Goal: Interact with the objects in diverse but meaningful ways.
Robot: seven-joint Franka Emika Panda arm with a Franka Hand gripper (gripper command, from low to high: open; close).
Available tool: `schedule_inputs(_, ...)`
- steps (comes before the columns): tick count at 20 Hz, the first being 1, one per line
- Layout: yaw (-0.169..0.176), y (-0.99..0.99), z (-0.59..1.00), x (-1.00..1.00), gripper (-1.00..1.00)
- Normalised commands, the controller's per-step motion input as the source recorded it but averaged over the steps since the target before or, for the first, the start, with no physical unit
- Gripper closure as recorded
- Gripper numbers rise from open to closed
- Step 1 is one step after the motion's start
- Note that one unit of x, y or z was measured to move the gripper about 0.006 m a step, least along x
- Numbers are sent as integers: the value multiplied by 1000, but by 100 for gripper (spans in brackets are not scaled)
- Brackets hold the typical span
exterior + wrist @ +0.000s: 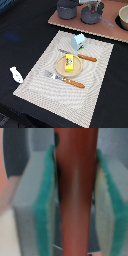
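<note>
Reddish-brown stick (75,198) fills the wrist view, gripper (75,203) clamped on it between teal pads (47,203), probably toy food to put in the pan, while yellow pack (69,62) sits on plate (60,68), blue-white box (79,41) on placemat (65,97), white toy fish off it.

A dark, near-black table (25,35) fills most of the exterior view, with a pale woven placemat (95,87) laid across it (slightly askew). Behind lies a reddish-brown board (107,31), evenly lit.
</note>
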Motion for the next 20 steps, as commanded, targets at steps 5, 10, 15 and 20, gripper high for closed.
schedule_inputs(5,-2,241,378,241,-100)
schedule_inputs(10,0,-300,621,-127,-100)
schedule_inputs(15,0,-769,340,-357,-100)
schedule_inputs(20,0,-809,225,-330,-100)
